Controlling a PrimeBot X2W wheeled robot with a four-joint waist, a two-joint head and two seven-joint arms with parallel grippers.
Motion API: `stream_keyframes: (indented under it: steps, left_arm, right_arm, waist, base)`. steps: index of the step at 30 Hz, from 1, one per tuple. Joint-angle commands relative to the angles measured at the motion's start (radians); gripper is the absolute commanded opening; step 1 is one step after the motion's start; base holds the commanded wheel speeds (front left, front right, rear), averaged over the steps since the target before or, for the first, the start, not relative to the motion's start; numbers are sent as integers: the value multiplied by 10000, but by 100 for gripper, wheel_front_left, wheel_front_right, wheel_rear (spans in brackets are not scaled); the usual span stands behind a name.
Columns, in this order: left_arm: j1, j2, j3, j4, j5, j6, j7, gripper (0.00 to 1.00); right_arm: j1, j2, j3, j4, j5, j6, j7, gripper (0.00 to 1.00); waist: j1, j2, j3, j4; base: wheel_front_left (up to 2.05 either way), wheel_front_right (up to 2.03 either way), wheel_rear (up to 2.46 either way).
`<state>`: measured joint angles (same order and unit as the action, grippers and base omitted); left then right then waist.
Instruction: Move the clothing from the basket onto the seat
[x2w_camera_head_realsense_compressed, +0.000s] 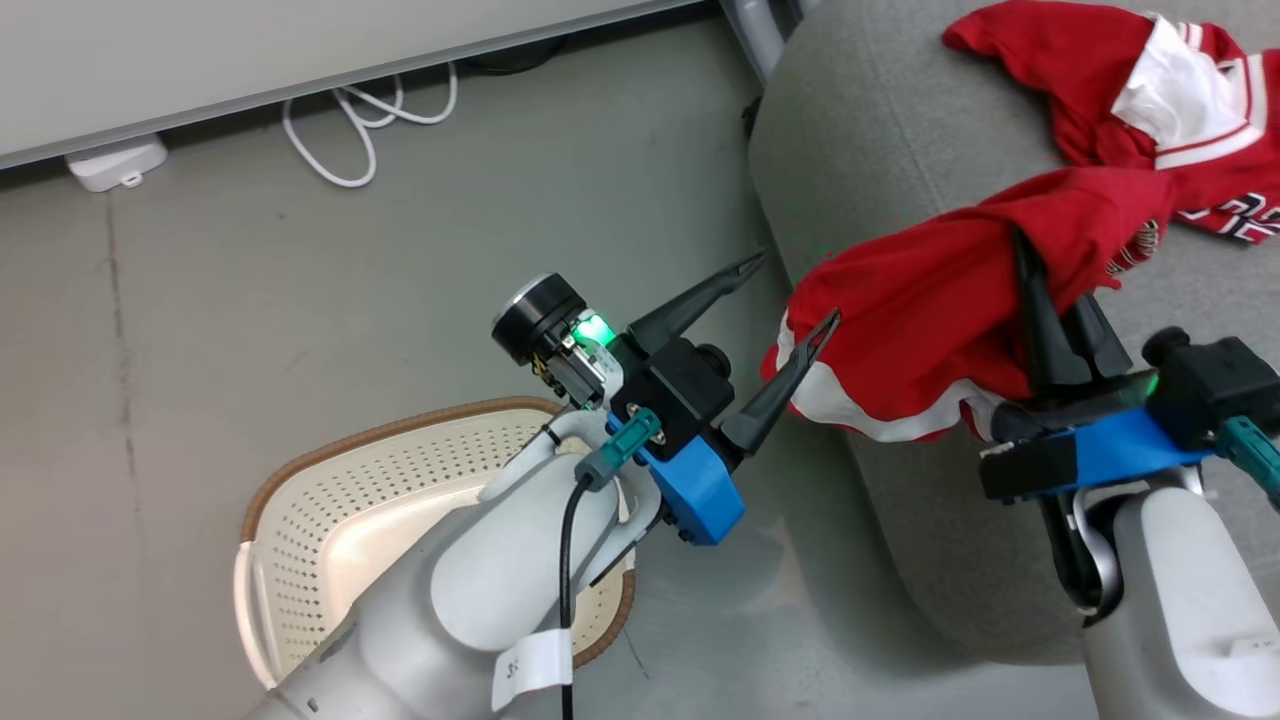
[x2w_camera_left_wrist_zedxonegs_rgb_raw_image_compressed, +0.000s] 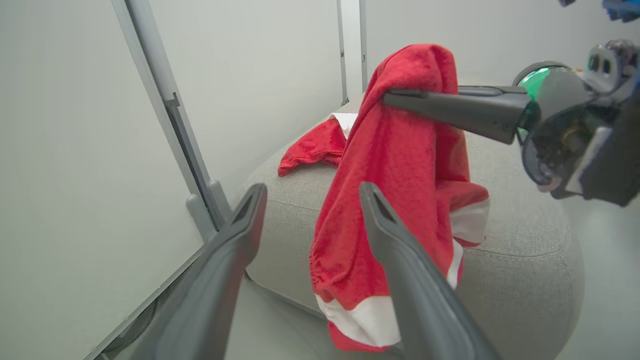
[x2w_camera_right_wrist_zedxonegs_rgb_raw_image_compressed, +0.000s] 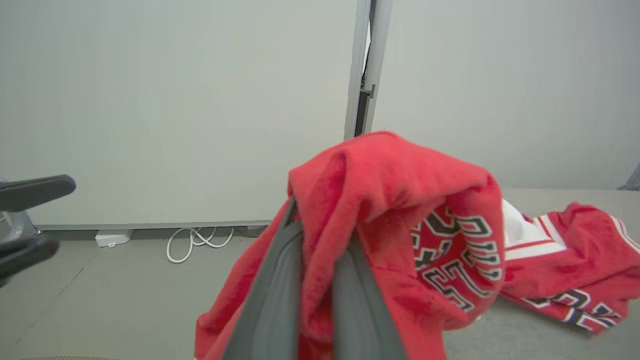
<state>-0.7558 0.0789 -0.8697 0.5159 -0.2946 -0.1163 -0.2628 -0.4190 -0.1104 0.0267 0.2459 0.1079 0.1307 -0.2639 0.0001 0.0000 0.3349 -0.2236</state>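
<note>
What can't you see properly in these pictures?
- Basket: in the head view, the left arm covers part of its inside, so what lies under it is hidden.
- Jersey: cut off by the head view's right edge. Its lettering is folded and can't be read in full.
- Right gripper: in the right wrist view, the tips of its fingers are buried in the held red garment.

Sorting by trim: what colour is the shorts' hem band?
White; the shorts show best in left wrist view.
</note>
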Motion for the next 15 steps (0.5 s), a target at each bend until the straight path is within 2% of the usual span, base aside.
stream_keyframes:
  steps: [1,7,15]
  left_arm:
    - [95,45,-65,45,29,-78,-30,100]
    - [157,-1,-334,148,-34,-89,-30,100]
    - [64,46,-276,97,-43,-91,-28,100]
  right_arm:
    - [199,39,-101,-133,-4,1,-7,0]
    - [754,87,-580,-468,-17,1,-8,0]
    - [886,154,-666,-577,-50,1,-8,0]
  waist:
    - [-1,0,92,-199]
    - [-1,0,119,-460]
    - [-1,0,96,-605]
  base:
    - [0,0,0]
    - [0,0,0]
    - [0,0,0]
